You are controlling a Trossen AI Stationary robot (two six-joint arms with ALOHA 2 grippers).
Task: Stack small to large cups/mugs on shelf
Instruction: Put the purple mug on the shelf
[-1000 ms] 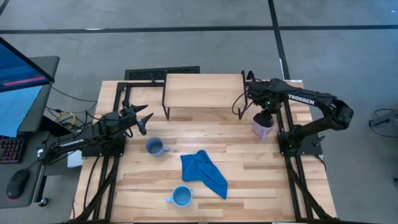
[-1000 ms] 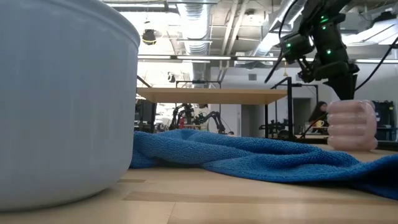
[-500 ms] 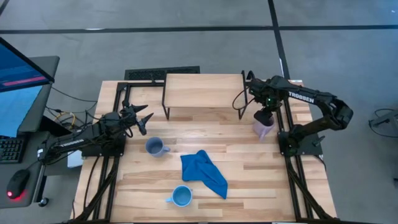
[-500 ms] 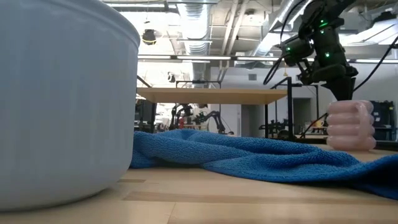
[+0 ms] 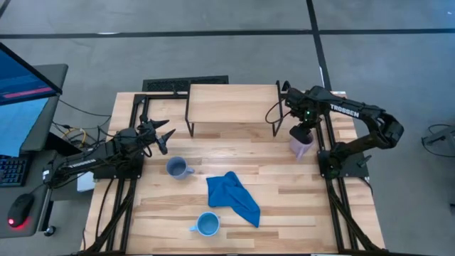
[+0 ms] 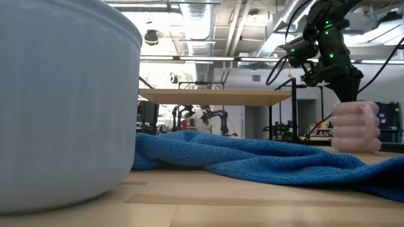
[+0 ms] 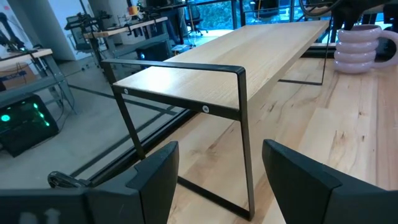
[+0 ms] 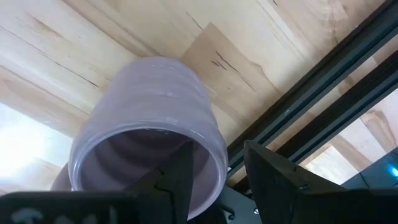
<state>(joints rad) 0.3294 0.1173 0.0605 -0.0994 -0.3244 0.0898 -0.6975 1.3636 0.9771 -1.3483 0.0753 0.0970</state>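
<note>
Three mugs are in play. Purple mug (image 5: pixel 300 146) sits at the desk's right side, just right of the shelf's (image 5: pixel 231 103) right legs. The right gripper (image 5: pixel 301 134) is part open astride its rim, one finger inside the mouth and one outside, as the right wrist view shows (image 8: pixel 149 168). In the low view the mug (image 6: pixel 356 127) stands on the desk (image 5: pixel 284 206).

Grey-blue mug (image 5: pixel 176 168) stands on the desk left of centre, near the cloth (image 5: pixel 233 197). Light blue mug (image 5: pixel 207 225) stands at the near edge, just left of the cloth's near end. Shelf top is bare.

Left gripper (image 5: pixel 162 136) waits over the desk's left side with fingers spread and nothing between them, pointing toward the shelf's left legs.

Judgement on the step in hand: closing on the purple mug's rim to carry it onto the shelf.
- A rim pinch is a thin hold; the mug may swing or slip, so movement should be slow and level.
- Lift clear above the shelf plank before moving left, to avoid striking the right legs or plank edge.
- Set it down flat, well in from the edge, mouth up, leaving room overhead for later stacking.
- Release only once the base is seated.
</note>
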